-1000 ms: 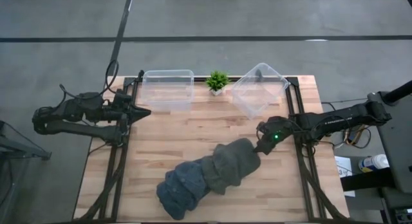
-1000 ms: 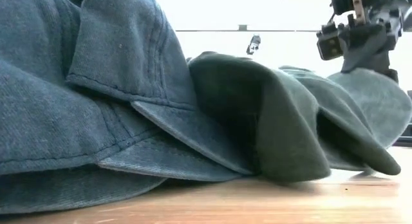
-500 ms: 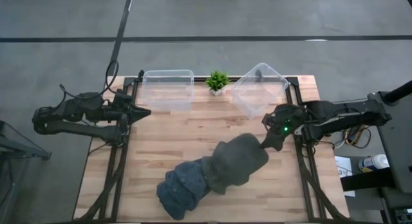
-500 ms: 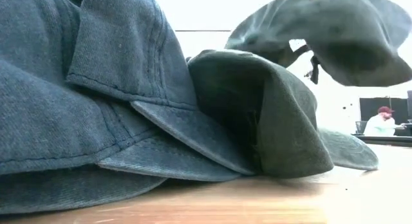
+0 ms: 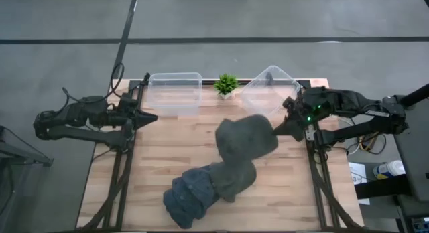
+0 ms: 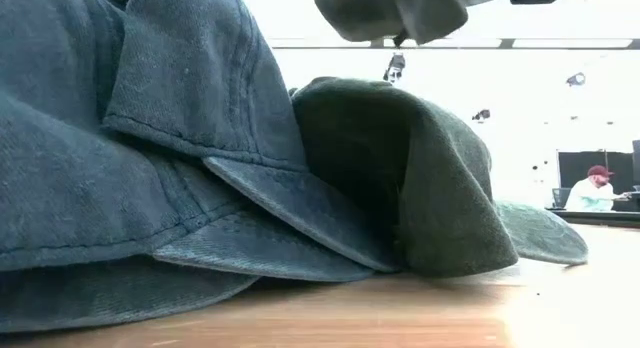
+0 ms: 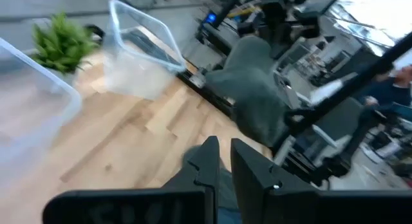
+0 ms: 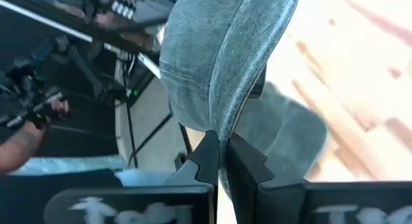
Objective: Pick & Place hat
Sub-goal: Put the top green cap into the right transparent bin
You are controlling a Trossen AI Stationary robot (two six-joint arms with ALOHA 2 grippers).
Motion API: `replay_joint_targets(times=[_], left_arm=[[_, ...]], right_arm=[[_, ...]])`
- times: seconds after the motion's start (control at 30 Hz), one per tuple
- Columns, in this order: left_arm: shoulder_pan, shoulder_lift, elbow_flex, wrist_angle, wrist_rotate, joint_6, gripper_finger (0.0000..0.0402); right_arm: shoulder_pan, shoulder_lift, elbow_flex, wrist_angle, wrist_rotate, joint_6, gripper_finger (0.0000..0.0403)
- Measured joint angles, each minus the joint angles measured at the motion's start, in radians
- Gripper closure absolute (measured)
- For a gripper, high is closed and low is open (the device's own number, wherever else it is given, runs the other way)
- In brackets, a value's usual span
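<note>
A dark grey-green hat (image 5: 245,140) is in my right gripper (image 5: 285,128) above the table, just in front of the tilted clear bin (image 5: 269,92); it also shows at the top of the low view as hat (image 6: 410,6). The hat pile (image 5: 209,185) of blue and grey-green hats lies on the wood, brims overlapping, near the table's near edge. My left gripper (image 5: 149,116) waits shut at the table's left edge beside the other clear bin (image 5: 175,92). My right gripper holds the hat by a stitched edge (image 8: 221,124), pinched between the two fingers (image 8: 207,153). It comes from the table's right side, roughly level. The hat is lifted clear of the pile and the table and spreads out leftward from the fingers.
A small green plant (image 5: 226,84) stands between the two clear bins at the far edge. Black frame rails (image 5: 122,173) run along both table sides. Bare wood (image 5: 167,142) lies left of the hats. A person in a red cap (image 6: 596,188) sits far behind the table.
My right gripper, shut on the hat, has risen and moved toward the table's far edge and the tilted bin. The hat, which lay at the pile's right end, is lifted clear of the pile; the other hats have stayed in place.
</note>
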Motion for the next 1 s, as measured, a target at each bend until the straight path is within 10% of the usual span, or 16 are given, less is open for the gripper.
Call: replay_joint_targets(times=[1.0], left_arm=[[0.0,0.002,0.0,0.008,-0.011,0.084,0.0367]], right_arm=[[-0.418,0.28,0.549,-0.409,0.186,-0.438,0.0392]])
